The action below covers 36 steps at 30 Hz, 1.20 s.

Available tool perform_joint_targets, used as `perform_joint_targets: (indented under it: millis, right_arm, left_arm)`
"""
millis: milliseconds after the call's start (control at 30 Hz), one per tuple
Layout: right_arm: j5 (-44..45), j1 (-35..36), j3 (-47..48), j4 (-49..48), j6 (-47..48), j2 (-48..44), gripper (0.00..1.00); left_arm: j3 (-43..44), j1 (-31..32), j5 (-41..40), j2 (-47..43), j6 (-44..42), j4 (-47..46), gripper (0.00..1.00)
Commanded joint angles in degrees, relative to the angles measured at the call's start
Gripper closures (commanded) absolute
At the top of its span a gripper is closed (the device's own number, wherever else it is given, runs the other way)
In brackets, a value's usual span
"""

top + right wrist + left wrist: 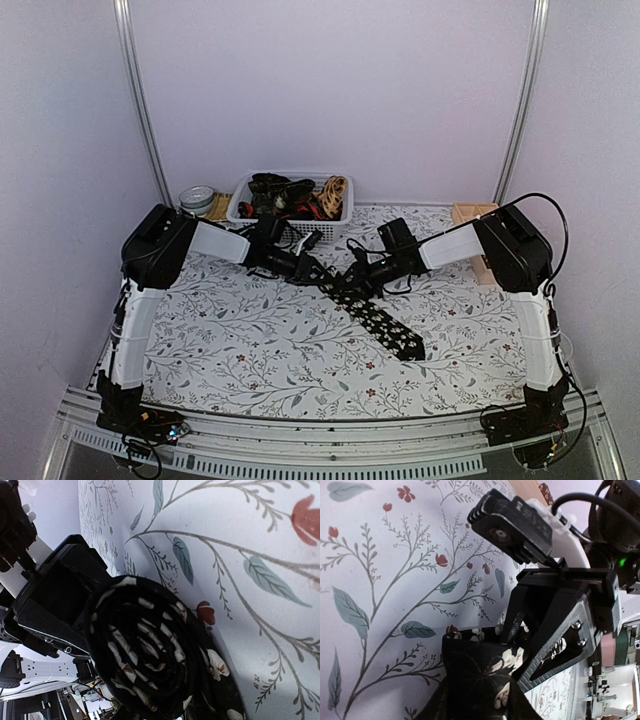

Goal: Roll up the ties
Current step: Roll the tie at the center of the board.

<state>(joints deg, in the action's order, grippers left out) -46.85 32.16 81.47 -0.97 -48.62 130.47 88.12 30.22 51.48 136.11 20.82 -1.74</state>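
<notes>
Pinching the rolled end of the black tie [385,322], right end effector [348,283] sat near the basket [236,208]. Left end effector [316,270] beside the roll; it was partly open. Loose end lay farther from basket, on counter [230,340].

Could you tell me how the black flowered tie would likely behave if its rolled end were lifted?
Probably floppy: the tail of the black flowered tie lies flat on the tablecloth, so it would dangle. Its rolled end shows loose spiral layers, so it would likely unwind unless pinched.
</notes>
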Motion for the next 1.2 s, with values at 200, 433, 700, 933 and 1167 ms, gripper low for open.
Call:
perform_joint_targets:
  millis: [200,433,700,933,1167]
  right_arm:
    - [5.8,-0.3,-2.3,2.8,0.2,1.9,0.69]
    - [8.2,-0.3,-4.5,6.1,3.3,-8.5,0.47]
    - [11.0,-0.3,-9.5,11.2,9.5,-24.0,0.4]
    - [18.5,-0.4,-17.1,14.2,16.4,-28.1,0.42]
    - [24.2,-0.3,-22.0,14.3,20.1,-26.2,0.5]
  left_arm:
    - [-1.8,0.0,-1.8,1.5,2.1,2.7,1.0]
    - [-1.8,0.1,-9.9,-3.4,-0.7,7.2,1.0]
    - [-1.9,2.5,-21.8,-8.4,-4.3,10.2,1.0]
    - [-0.7,3.8,-26.9,-8.5,-4.3,11.8,1.0]
    - [2.5,6.5,-36.8,-9.5,-4.7,15.1,1.0]
